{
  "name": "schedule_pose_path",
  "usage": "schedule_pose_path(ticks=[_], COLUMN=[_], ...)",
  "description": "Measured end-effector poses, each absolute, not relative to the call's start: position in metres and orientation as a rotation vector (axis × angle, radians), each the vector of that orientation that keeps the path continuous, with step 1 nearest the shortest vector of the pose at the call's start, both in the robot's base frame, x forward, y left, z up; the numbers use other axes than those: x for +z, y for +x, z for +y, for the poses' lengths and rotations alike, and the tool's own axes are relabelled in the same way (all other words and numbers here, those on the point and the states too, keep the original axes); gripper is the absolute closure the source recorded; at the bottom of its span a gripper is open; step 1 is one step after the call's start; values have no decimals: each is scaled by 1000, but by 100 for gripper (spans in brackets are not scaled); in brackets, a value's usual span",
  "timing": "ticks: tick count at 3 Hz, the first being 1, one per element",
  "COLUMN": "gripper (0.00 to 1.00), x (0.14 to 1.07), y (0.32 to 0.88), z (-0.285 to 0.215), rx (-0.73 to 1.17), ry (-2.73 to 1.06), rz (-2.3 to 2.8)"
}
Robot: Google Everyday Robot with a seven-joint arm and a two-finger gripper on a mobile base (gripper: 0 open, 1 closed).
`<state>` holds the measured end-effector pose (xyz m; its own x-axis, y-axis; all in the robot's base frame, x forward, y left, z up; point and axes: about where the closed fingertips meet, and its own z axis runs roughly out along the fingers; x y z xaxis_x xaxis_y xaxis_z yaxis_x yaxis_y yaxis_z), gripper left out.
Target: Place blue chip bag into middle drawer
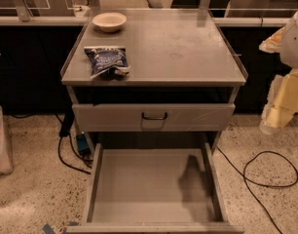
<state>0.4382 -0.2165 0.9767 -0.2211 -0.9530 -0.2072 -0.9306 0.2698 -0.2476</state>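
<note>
The blue chip bag (106, 60) lies flat on the front left of the grey cabinet top (178, 48), dark blue with white lettering and a silvery end. The middle drawer (154, 184) is pulled out below, wide and shallow, with nothing on its floor but a shadow. My gripper (274, 118) hangs at the right edge of the camera view, beside the cabinet's right side and well above the height of the closed drawer front. It is far from the bag and holds nothing that I can see.
A cream bowl (109, 21) sits at the back left of the cabinet top. A closed drawer front with a black handle (154, 116) is above the open drawer. Black cables (266, 174) loop on the floor at the right, and a bin (0, 140) stands at the left.
</note>
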Motion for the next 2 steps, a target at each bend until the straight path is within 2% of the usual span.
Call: schedule_pose_path(ticks=[2], gripper=[0], x=[968], y=[449], z=[-198], rx=[-81], ry=[-1753], rz=[2165])
